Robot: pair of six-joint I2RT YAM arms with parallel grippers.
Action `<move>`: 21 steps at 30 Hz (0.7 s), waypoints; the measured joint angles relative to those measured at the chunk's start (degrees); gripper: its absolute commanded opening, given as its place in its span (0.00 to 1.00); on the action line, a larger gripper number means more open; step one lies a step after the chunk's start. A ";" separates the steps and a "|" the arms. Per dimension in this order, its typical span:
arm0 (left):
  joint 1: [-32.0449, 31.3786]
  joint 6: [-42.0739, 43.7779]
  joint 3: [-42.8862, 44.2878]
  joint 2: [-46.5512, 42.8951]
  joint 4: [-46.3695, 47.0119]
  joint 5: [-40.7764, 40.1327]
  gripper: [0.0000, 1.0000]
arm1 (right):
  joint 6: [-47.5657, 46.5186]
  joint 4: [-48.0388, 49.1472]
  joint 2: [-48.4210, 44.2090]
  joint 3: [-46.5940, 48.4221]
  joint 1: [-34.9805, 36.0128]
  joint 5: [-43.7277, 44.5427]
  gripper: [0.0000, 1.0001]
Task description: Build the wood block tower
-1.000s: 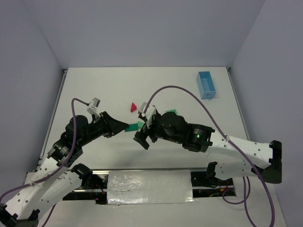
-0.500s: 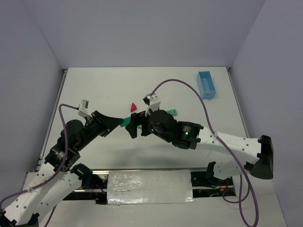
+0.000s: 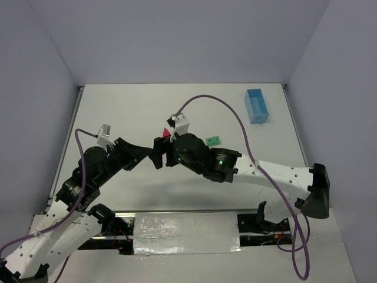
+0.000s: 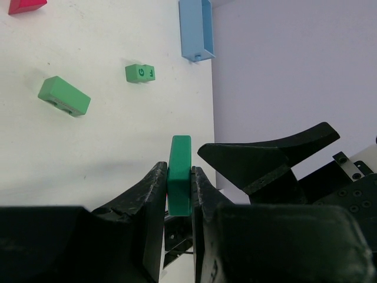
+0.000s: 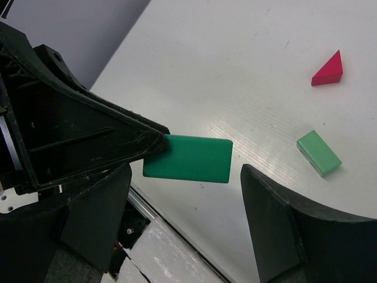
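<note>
My left gripper (image 4: 178,168) is shut on a flat green rectangular block (image 4: 179,177) and holds it edge-up above the table. In the right wrist view this block (image 5: 188,158) sticks out of the left gripper's fingers (image 5: 126,138). My right gripper (image 5: 185,174) is open, with its jaws standing either side of the block's free end without touching it. On the table lie a red triangular piece (image 5: 328,69), a loose green rectangular block (image 5: 318,153) and a small lettered green block (image 4: 140,73). In the top view both grippers meet near the table's middle (image 3: 153,154).
A light blue tray (image 3: 256,106) stands at the back right; it also shows in the left wrist view (image 4: 195,29). The red piece (image 3: 165,132) and the lettered green block (image 3: 213,140) lie just behind the right arm. A metal rail runs along the near edge (image 3: 177,215).
My right gripper has swung left and up to the left gripper, and its open jaws now straddle the held green block. The left gripper has kept its hold.
</note>
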 measured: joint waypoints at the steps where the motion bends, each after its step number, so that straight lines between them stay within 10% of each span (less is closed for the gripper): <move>1: 0.00 -0.02 0.13 0.09 -0.15 -0.02 0.00 | -0.15 0.00 0.07 0.00 0.00 -0.02 0.81; 21: 0.00 -0.26 1.38 0.39 -1.07 -0.02 0.00 | -2.34 0.70 1.53 0.02 0.28 -1.31 0.74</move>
